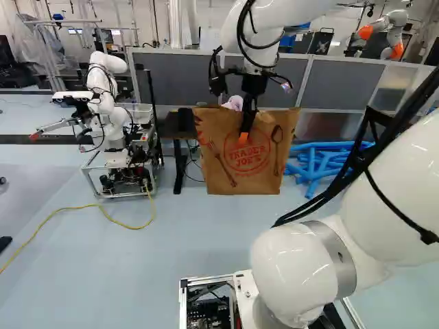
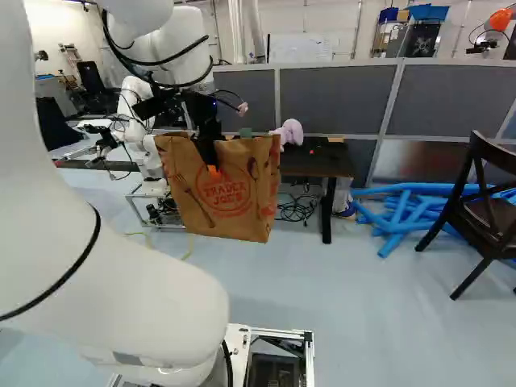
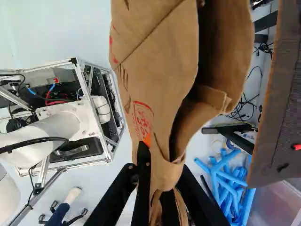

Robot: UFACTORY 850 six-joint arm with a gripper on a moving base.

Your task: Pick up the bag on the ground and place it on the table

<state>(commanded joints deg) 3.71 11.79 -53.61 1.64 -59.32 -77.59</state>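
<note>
My gripper, shown also in the right base view, has hold of a brown paper bag with red print. In the wrist view the two black fingers of the gripper pinch a side of the bag near its open mouth, the creased paper between them. The bag hangs in front of the black table in the right base view, hiding part of it. From the wrist, the table's top lies beside the bag with a gap of floor between them.
A pink plush toy is on the table. Blue tubes lie on the floor beside it, and a dark wooden chair stands farther to the side. Another robot stands at the left, with a yellow cable on the floor.
</note>
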